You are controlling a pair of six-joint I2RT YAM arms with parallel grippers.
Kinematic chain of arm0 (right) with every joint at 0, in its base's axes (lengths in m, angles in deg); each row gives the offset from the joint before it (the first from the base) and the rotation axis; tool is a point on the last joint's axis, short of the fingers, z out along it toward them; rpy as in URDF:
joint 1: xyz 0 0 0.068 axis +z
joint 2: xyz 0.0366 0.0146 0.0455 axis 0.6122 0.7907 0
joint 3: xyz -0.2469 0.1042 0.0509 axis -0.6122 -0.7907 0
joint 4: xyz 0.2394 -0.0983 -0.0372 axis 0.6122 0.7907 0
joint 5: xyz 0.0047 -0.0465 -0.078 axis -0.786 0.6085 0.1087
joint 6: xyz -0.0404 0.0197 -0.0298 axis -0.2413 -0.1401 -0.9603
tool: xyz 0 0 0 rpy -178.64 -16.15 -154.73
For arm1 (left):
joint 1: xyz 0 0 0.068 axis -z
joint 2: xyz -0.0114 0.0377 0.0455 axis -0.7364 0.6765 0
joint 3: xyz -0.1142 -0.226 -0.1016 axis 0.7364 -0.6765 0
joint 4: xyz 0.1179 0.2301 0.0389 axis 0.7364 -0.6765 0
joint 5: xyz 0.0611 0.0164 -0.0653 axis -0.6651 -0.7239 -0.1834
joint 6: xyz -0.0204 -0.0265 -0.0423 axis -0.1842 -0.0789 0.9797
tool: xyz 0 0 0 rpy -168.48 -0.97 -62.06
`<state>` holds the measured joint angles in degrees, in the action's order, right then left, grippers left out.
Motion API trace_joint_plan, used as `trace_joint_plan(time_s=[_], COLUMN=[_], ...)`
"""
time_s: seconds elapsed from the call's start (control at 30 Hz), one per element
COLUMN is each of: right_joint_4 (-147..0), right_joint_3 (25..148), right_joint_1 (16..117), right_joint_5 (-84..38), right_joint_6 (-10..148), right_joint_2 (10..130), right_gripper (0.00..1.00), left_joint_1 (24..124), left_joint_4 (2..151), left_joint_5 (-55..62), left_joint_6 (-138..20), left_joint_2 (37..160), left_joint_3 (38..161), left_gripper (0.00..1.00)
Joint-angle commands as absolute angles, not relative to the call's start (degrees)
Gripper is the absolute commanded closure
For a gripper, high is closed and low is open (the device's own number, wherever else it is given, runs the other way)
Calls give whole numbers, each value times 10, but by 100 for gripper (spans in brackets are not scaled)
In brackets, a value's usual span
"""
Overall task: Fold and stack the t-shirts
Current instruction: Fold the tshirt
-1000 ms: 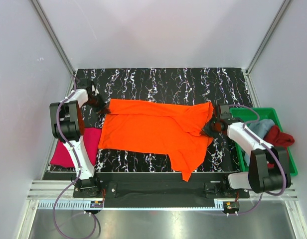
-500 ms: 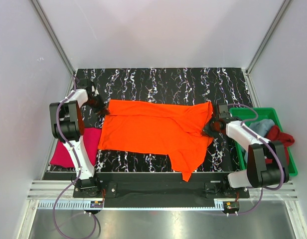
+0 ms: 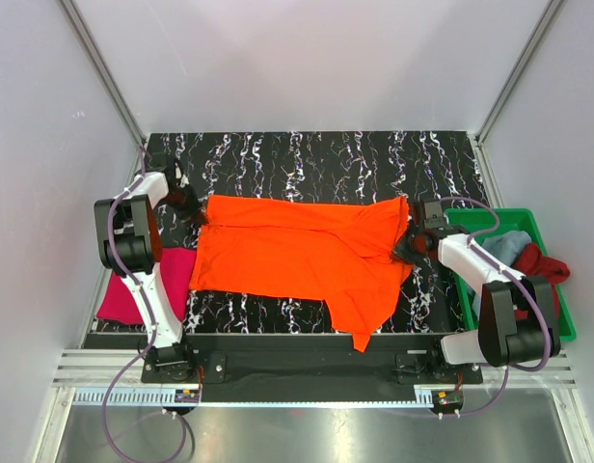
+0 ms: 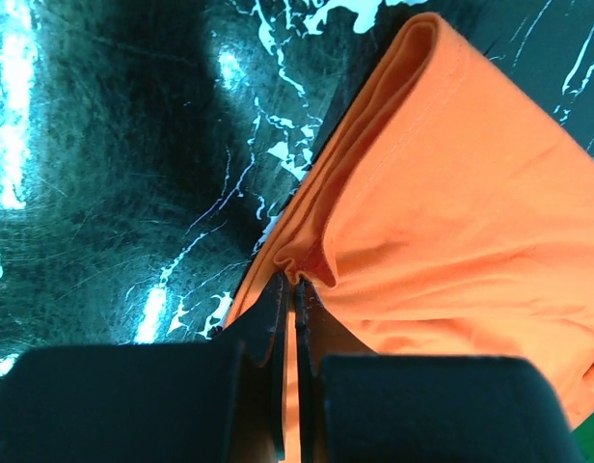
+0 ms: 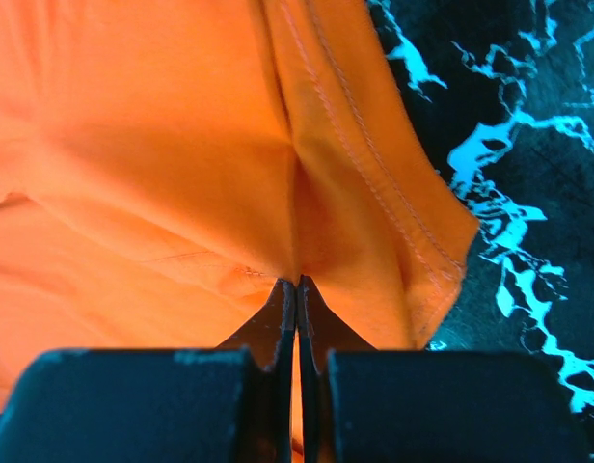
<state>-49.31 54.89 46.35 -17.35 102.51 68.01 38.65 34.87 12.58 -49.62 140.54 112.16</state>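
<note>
The bright orange t-shirt (image 3: 297,251) lies spread across the black marbled table, one part hanging toward the near edge. My left gripper (image 3: 193,209) is shut on its left edge; the left wrist view shows the cloth (image 4: 442,203) pinched between the jaws. My right gripper (image 3: 410,247) is shut on its right edge; the right wrist view shows the hem (image 5: 374,183) bunched at the closed jaws. The magenta-pink t-shirt (image 3: 123,289) lies folded at the near left. The dark red t-shirt (image 3: 540,262) and the light blue t-shirt (image 3: 507,247) lie in the tray.
A green plastic tray (image 3: 565,313) stands off the table's right edge. White walls and aluminium frame posts (image 3: 104,77) close in the back and sides. The arm bases sit on a black rail (image 3: 297,362) at the near edge.
The right gripper has barely moved. The left gripper has barely moved.
</note>
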Motion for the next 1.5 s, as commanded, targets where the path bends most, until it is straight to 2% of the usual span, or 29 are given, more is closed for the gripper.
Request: trace_joint_plan(time_s=[0.0,0.07,0.1,0.2,0.23,0.3,0.33,0.37,0.47,0.7,0.83,1.0,1.1,1.23,1.4,1.43,1.47], right_joint_4=[-489,-488,-482,-454,-445,-436,-437,-438,-437,-437,-438,-438,-441,-445,-453,-454,-455], right_joint_3=[538,538,540,570,595,621,650,667,742,901,957,980,988,999,1013,1019,1022], right_joint_1=[461,460,460,457,450,438,431,422,408,390,381,360,357,351,328,326,324], right_joint_5=[-135,-137,-142,-148,-148,-148,-148,-162,-178,-216,-236,-258,-275,-269,-291,-293,-283], right_joint_6=[1012,1005,1002,974,955,931,906,895,866,855,863,864,864,873,888,889,892], right_joint_2=[662,662,663,674,678,681,685,691,751,923,979,1023,1047,1074,1099,1102,1102], right_gripper=[100,100,99,81,69,58,45,40,33,29,30,39,50,52,71,78,89], left_joint_1=[378,378,378,378,379,378,378,379,385,400,402,403,403,403,403,403,404], left_joint_4=[346,345,345,341,340,341,340,340,346,389,395,400,402,401,401,401,401], left_joint_5=[104,108,110,117,119,123,126,127,134,214,231,244,248,239,240,240,240], left_joint_6=[-507,-507,-507,-504,-500,-499,-496,-494,-490,-457,-447,-433,-429,-421,-405,-404,-402], left_joint_2=[1393,1394,1394,1382,1376,1353,1345,1336,1314,1362,1402,1444,1462,1475,1496,1499,1504], left_joint_3=[1140,1144,1145,1146,1146,1147,1149,1149,1152,1176,1205,1214,1217,1211,1214,1216,1217], left_gripper=[100,96,90,78,71,67,64,62,59,61,63,64,66,67,67,67,67])
